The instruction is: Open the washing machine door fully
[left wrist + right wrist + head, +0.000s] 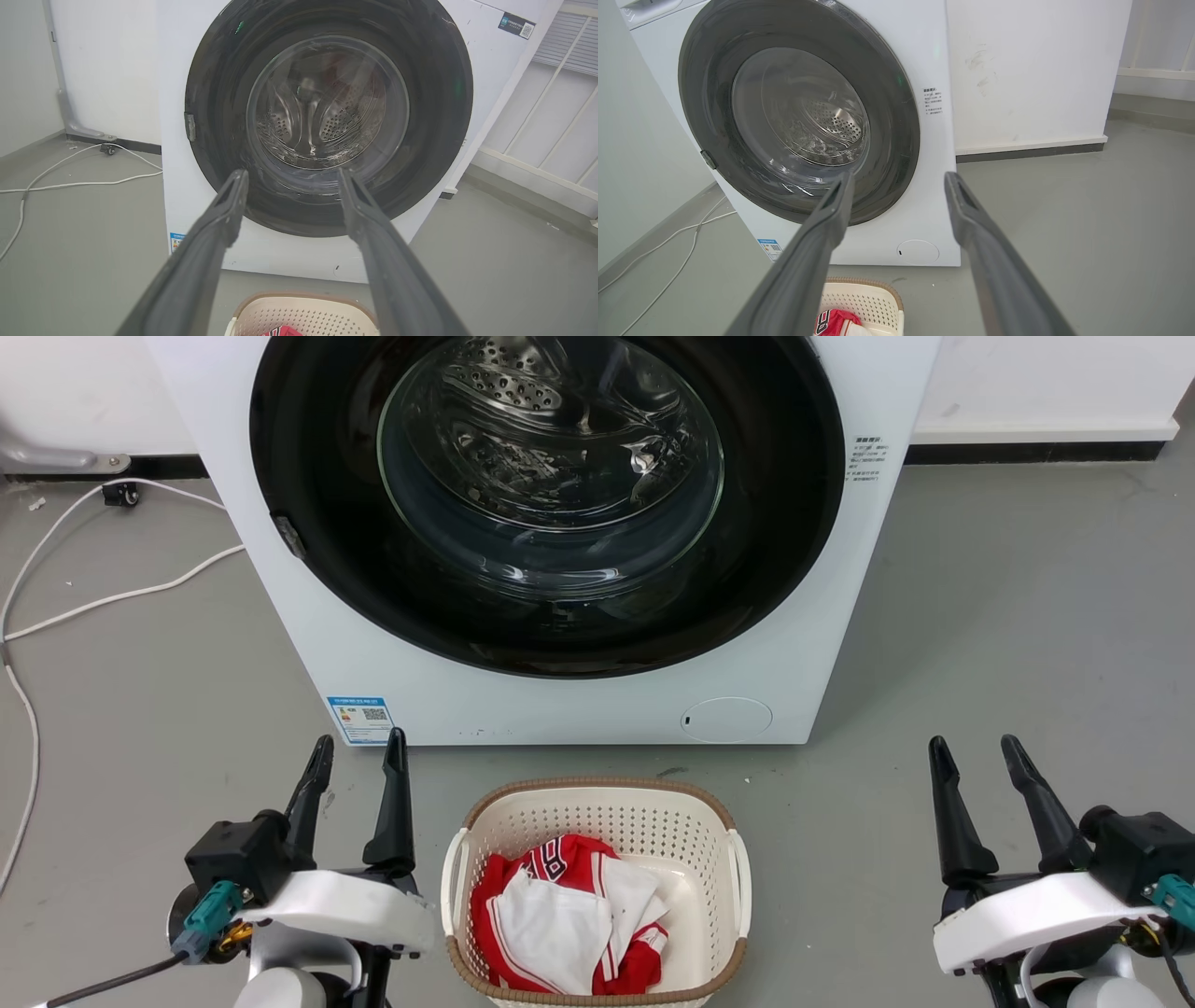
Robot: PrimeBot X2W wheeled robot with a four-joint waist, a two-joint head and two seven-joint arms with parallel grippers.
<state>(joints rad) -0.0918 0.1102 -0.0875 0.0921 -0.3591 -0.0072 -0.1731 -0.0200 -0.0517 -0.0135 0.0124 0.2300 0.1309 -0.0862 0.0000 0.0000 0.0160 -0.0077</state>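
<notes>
From the head view, the washing machine (579, 709) stands on the grey floor (1027, 644) with its back to the wall. The washing machine door (549, 495) is shut flat on the machine's front, so the job has not begun. A small grey catch (288, 535) sits on the door's left edge. A laundry basket (597, 814) with red and white clothes (560, 919) rests on the floor just in front of the machine's bottom edge. I think an arm that swings low could knock that basket. The left gripper (359, 745) is at the lower left and the right gripper (975, 747) is at the lower right, both well apart from the door. Each has its two fingers spread a little, with nothing between them, and they touch nothing. From the left wrist view, the two fingers point at the lower part of the door, spread apart and empty. The steel drum (327, 130) shows through the glass. The black door looks shiny, so I think fingers could slip off if they grab too little of the catch. From the right wrist view, the fingers are spread too and hold nothing, and the door is ahead and to the left. I cannot see the hinge. A pull on the hinge side would likely not move the door, and a short pull would leave it half open.
</notes>
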